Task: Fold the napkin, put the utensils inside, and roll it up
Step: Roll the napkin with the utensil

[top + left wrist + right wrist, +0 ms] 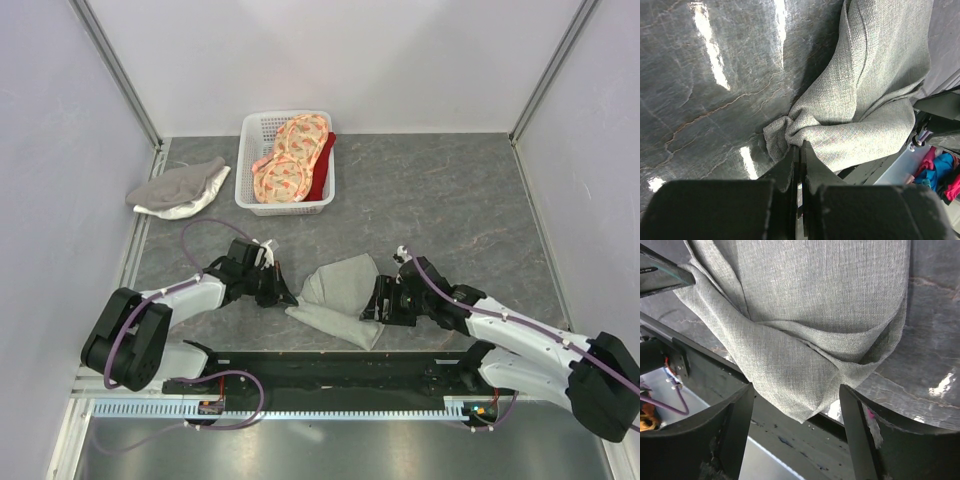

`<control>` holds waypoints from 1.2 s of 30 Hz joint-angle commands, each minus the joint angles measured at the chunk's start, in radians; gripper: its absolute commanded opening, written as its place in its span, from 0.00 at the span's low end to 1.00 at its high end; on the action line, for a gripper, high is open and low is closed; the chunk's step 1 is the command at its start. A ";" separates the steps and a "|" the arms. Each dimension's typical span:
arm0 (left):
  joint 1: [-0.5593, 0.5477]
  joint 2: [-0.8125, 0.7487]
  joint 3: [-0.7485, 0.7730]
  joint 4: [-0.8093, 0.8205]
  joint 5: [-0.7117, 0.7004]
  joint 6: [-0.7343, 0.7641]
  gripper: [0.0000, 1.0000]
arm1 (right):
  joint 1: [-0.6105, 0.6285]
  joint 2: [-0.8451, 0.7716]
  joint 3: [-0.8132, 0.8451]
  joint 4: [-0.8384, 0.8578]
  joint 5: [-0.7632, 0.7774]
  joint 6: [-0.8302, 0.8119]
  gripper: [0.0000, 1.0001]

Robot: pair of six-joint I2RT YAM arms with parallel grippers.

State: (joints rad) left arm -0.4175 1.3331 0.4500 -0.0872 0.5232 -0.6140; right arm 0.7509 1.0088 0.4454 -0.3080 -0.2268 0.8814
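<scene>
The grey-green napkin (340,292) lies crumpled and partly folded on the dark table near the front edge. My left gripper (291,298) is at its left corner. In the left wrist view the gripper (800,148) is shut on a bunched corner of the napkin (865,100). My right gripper (378,302) is at the napkin's right side. In the right wrist view the gripper (796,402) is open, and a lower corner of the napkin (805,315) hangs between its fingers without being pinched. The fork is not in view.
A white basket (285,208) at the back holds orange-pink patterned cloths (290,160) and a red cloth. A grey-and-white cloth (180,188) lies at the back left. The black arm base plate (330,365) runs along the near edge under the napkin's front corner.
</scene>
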 commanded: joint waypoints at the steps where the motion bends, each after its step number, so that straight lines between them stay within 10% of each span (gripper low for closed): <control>1: -0.007 0.012 0.049 -0.058 -0.029 0.040 0.02 | 0.042 -0.038 0.106 -0.023 0.104 -0.050 0.77; 13: -0.009 0.072 0.115 -0.140 -0.023 0.065 0.02 | 0.574 0.515 0.594 -0.201 0.659 -0.535 0.88; 36: -0.009 0.103 0.139 -0.149 0.009 0.079 0.02 | 0.587 0.674 0.521 -0.039 0.612 -0.734 0.64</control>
State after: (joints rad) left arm -0.4232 1.4281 0.5629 -0.2207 0.5270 -0.5812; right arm 1.3705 1.6711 0.9947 -0.3950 0.4259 0.1646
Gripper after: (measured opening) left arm 0.040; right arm 0.642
